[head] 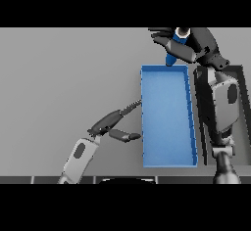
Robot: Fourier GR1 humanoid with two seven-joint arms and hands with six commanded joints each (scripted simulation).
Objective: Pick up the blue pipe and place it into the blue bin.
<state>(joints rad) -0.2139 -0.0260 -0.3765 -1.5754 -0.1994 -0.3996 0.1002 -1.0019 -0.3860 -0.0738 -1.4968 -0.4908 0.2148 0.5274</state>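
The blue pipe (175, 48) is a short blue tube with a pale open end, held tilted above the far edge of the blue bin (145, 127). My right hand (193, 44) is shut on it, fingers curled round the tube at the top of the view. The bin is a long, shallow rectangular tray with nothing inside it. My left hand (113, 122) rests open just left of the bin, fingers straight and pointing at its left wall, thumb spread below.
A dark grey bin (243, 107) lies right of the blue bin, mostly covered by my right forearm (223, 107). Grey tabletop (63, 78) stretches to the left.
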